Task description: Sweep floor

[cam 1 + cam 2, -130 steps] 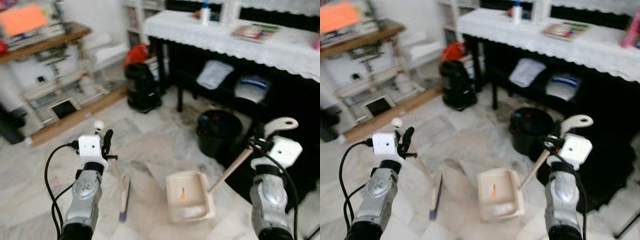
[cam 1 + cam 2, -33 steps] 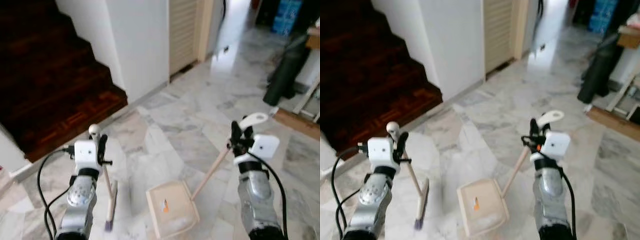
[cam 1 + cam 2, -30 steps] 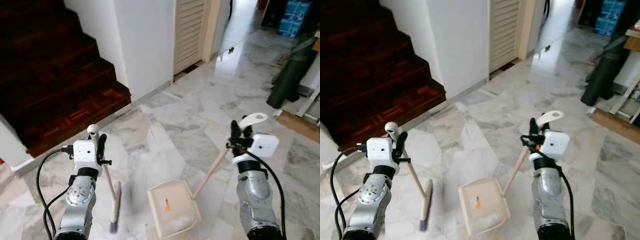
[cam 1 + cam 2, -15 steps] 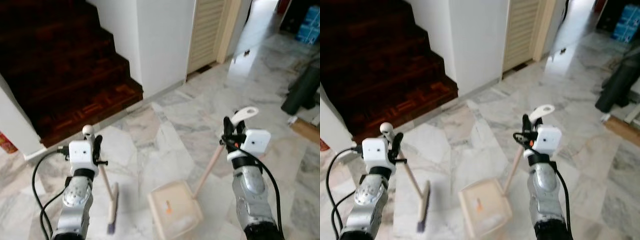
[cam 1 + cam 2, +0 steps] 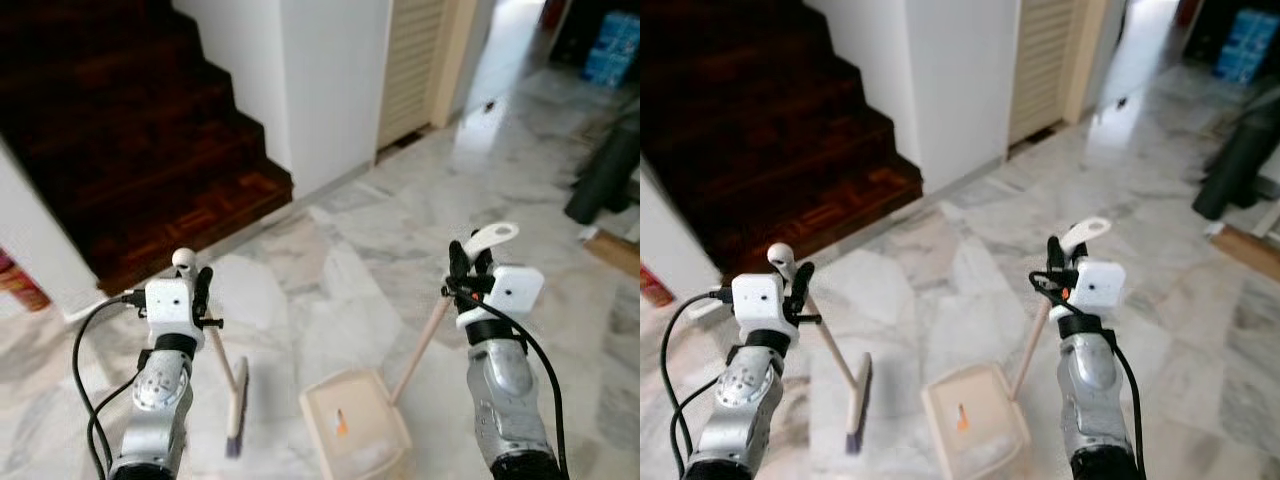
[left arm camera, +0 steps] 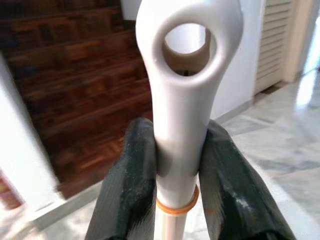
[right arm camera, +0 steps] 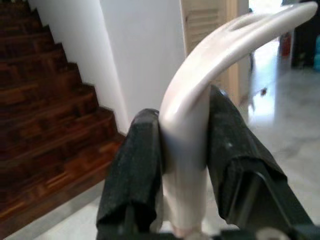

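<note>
Cream dustpan point(image 5: 357, 432), unreadable orange label point(image 5: 342, 424)

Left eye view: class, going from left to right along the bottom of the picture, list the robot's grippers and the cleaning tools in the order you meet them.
Left gripper → broom head → dustpan → right gripper.

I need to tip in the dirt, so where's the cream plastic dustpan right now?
The cream plastic dustpan sits low on the marble floor between the arms, its handle held by the right gripper, right of the broom head.
</note>
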{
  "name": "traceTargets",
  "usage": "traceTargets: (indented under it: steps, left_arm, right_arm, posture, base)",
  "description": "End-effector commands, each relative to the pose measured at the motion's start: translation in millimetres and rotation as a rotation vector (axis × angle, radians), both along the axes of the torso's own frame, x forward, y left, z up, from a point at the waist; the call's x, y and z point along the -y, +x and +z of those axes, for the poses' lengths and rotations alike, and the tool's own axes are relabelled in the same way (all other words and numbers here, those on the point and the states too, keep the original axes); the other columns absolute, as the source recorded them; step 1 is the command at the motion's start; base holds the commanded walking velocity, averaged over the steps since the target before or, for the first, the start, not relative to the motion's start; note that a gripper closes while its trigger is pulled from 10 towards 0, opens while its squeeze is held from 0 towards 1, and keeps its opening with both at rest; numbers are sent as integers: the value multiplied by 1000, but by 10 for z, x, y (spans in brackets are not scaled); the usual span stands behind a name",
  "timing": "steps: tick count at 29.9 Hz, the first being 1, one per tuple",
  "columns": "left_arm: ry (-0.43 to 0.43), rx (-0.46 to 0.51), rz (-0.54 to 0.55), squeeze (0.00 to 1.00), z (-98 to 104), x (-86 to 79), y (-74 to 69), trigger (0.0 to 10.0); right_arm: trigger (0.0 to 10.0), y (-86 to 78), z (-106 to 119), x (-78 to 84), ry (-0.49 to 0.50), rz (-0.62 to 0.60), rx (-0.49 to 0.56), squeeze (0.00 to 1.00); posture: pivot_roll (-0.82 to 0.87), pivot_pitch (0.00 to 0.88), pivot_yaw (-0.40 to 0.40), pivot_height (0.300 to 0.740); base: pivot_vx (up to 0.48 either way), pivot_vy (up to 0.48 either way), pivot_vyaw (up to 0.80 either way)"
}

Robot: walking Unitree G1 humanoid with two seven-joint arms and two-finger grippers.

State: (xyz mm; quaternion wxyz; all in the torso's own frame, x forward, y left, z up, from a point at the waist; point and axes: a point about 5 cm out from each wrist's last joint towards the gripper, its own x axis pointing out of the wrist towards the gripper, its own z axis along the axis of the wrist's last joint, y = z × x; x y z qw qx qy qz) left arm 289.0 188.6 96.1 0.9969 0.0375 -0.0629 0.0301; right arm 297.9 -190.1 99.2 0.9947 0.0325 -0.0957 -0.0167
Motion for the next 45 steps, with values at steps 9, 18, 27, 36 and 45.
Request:
traceTargets:
  steps: [9,18,27,36,45]
  left_arm:
    - [17,33,1,0,83,-39,7,10000]
    - [13,37,-13,0,85,9,14,10000]
    - [23,38,-21,0,86,18,10,10000]
    - [20,41,-24,0,95,29,23,10000]
    - [22,40,-17,0,102,15,29,10000]
  right_arm:
    - [10000,49,155,-98,11,46,69,0]
    - [10000,39,154,-89,4,46,73,0]
    - [10000,34,146,-127,-2,65,69,0]
    - [10000,35,148,-125,2,67,66,0]
    - [10000,51,142,-136,30,75,54,0]
  posture:
    - [-31,0,33,740]
    - [-34,0,32,740]
    - [-31,0,31,740]
    - [-32,0,30,740]
    - [-26,0,27,740]
  base:
    - [0,315,0]
    - [0,316,622]
    - [0,317,800]
    - [0,317,800]
    - [0,319,114]
